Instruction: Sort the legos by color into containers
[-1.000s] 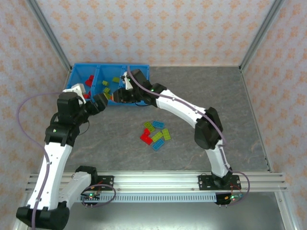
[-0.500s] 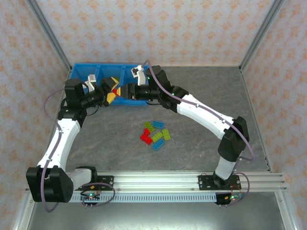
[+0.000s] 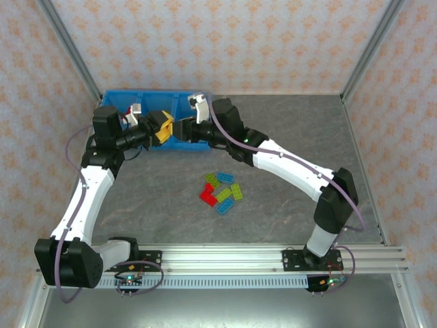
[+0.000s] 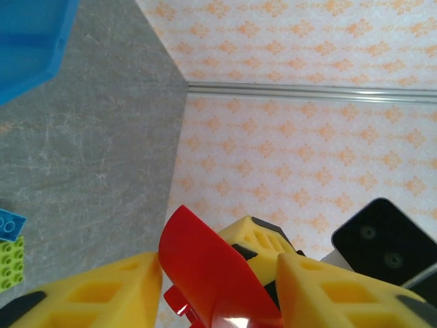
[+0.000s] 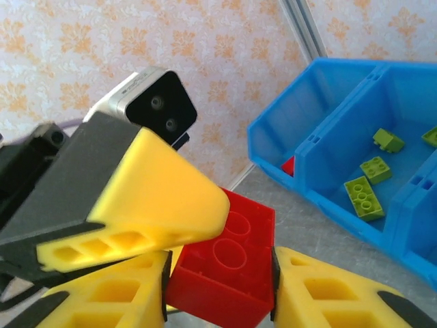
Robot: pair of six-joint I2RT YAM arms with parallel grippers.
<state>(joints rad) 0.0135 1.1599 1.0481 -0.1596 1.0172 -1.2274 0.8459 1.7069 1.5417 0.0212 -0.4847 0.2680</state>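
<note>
Over the near wall of the blue tray (image 3: 157, 94), at the far left of the table (image 3: 287, 137), the two arms meet tip to tip. The left tool (image 3: 162, 128) reaches in from the left and the right tool (image 3: 183, 130) from the right, both held off the table surface.

Between them is one red brick (image 5: 222, 270). In the right wrist view it sits squarely between the right tool's yellow fingers (image 5: 328, 290), touching both, so that tool is pinching it. One yellow finger of the left tool lies across the brick's upper left corner. In the left wrist view the same red brick sits in the gap between the left tool's own fingers (image 4: 102, 297), and that tool is still closing on it. The brick is gripped only by the right tool so far, in the air just on the near side of the tray.

The tray stands against the far left of the table, its three compartments side by side. The right wrist view shows lime bricks (image 5: 365, 188) lying in one compartment and a scrap of red in the one beyond it.

Near the middle of the table, well apart from the tray, the loose legos (image 3: 222, 190) lie in a tight cluster: red, lime and light blue pieces, some touching.
</note>
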